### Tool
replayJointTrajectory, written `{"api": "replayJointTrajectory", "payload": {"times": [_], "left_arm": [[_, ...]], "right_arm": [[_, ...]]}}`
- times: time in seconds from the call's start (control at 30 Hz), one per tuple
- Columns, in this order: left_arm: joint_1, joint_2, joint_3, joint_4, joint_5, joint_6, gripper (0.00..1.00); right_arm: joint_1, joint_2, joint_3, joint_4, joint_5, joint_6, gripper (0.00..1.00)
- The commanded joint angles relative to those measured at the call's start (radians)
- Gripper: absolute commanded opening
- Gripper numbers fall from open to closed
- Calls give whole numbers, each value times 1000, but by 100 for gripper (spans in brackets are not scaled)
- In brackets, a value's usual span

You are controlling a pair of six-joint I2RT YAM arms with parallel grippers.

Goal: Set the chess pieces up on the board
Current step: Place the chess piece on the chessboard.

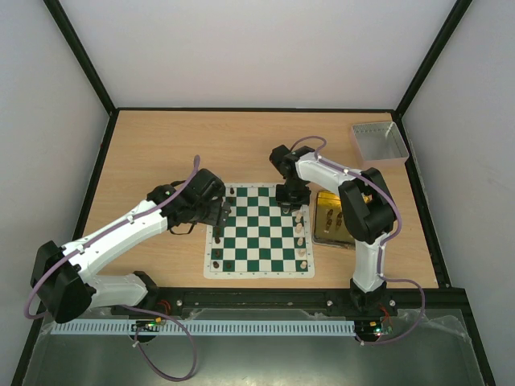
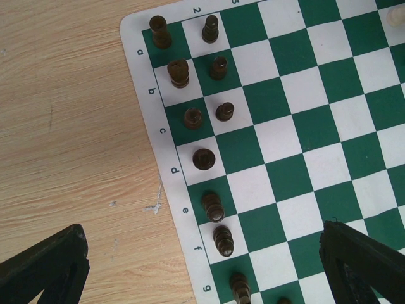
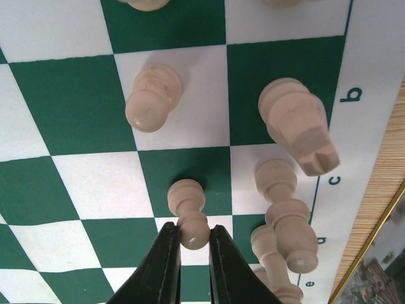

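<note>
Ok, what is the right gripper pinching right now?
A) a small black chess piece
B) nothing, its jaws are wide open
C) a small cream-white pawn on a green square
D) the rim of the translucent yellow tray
C: in the right wrist view the right gripper is closed on the head of a small cream-white pawn, whose base sits on a dark green square of the green-and-white chess mat.

Looked like a robotics lab cell. Was walled with plain white panels [image 1: 257, 48] in black framing [image 1: 80, 55] beyond and either side of the left gripper [image 1: 222, 212] and right gripper [image 1: 295, 209]. Had a wooden table [image 1: 177, 145] beneath them, with a black mounting rail [image 1: 257, 300] and slotted cable duct [image 1: 241, 328] along the near edge.
</note>
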Motion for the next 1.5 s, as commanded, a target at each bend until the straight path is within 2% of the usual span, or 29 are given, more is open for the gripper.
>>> {"api": "replayJointTrajectory", "payload": {"times": [0.0,0.27,1.0,1.2,1.47], "left_arm": [[7,3,-12,3,7,-5,99],[7,7,-14,8,9,-4,99],[7,7,-13,6,8,-4,99],[7,6,-13,6,8,-5,99],[7,6,-14,6,8,-5,99]], "right_arm": [[10,-28,31,-39,20,8,9],[12,-14,43,-38,19,8,14],[20,-1,42,-31,3,2,14],[23,-13,55,-33,-16,3,22],[24,-76,101,-75,10,21,25]]}}
